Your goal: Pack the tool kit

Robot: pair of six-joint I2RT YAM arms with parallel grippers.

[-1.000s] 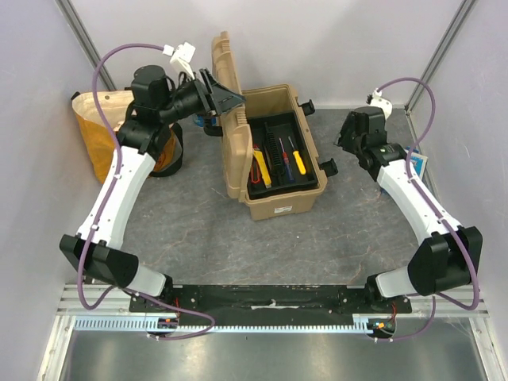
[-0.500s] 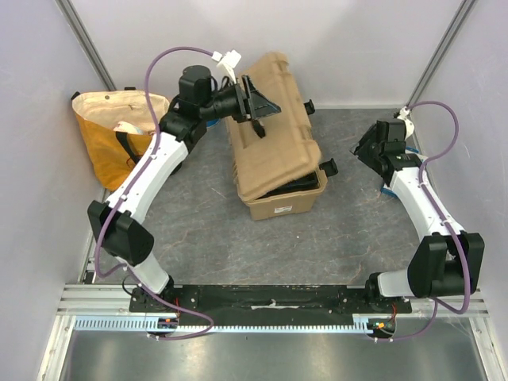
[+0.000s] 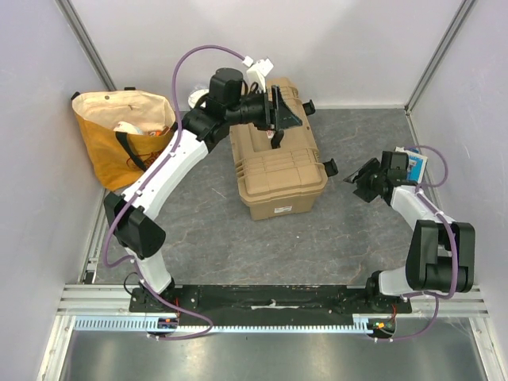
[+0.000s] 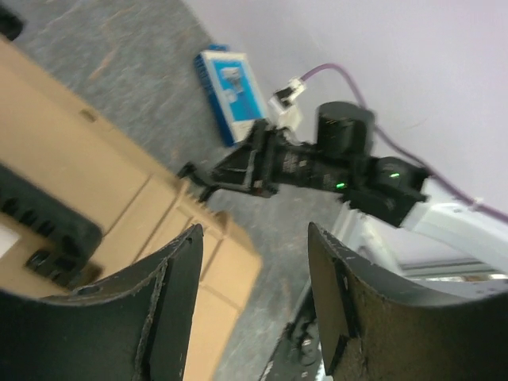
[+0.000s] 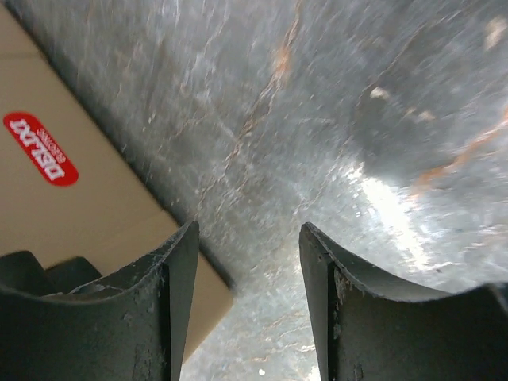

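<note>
Near the middle of the surface point(image 3: 198, 230) sits the toolbox point(image 3: 278, 171), lid down, so we can't see the tools. At its 3 o'clock the right claw point(image 5: 248, 230) hangs spread with nothing in it, close to the side latch point(image 3: 329, 167). We judge it's placed to snap that. Farther, at the lid's 12 o'clock end, the left claw point(image 4: 254, 234) hovers released by the black handle point(image 4: 48, 230), likely to press the lid flat. The yellow bag point(image 3: 119, 135) at 10 o'clock and the blue-white packet point(image 3: 414, 163) at 2 o'clock aren't kit.
</note>
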